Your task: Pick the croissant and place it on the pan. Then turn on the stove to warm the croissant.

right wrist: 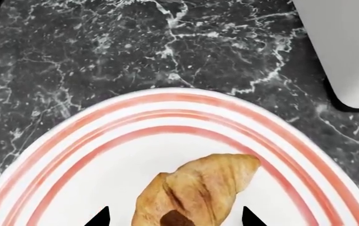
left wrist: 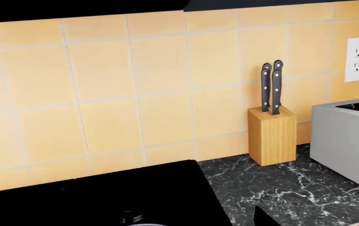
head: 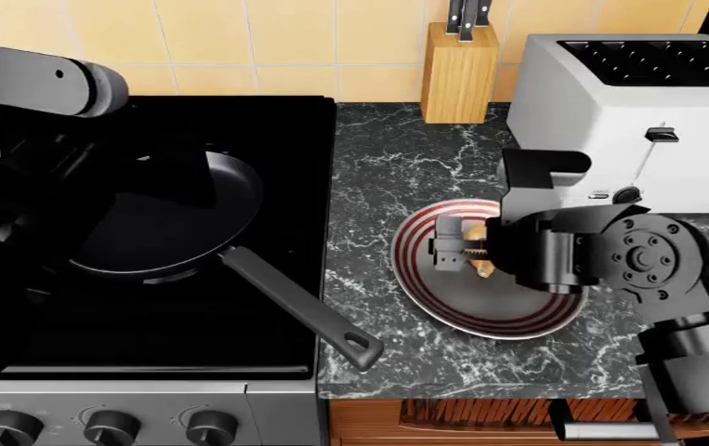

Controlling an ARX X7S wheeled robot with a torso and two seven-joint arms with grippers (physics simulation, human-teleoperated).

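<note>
Both fingertips of the open right gripper straddle the croissant; lower squarely, then close gently across its middle.

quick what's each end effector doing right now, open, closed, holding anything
Left end effector: out of sight, cannot be told.
Right end effector: open, fingertips on either side of the croissant on the plate, not yet gripping it.

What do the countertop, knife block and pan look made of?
Countertop: polished-looking black marble or stone, going by the white veining.
Knife block: light wood, matte, faint grain.
Pan: likely coated metal, matte black with little sheen; the render leaves it open.
</note>
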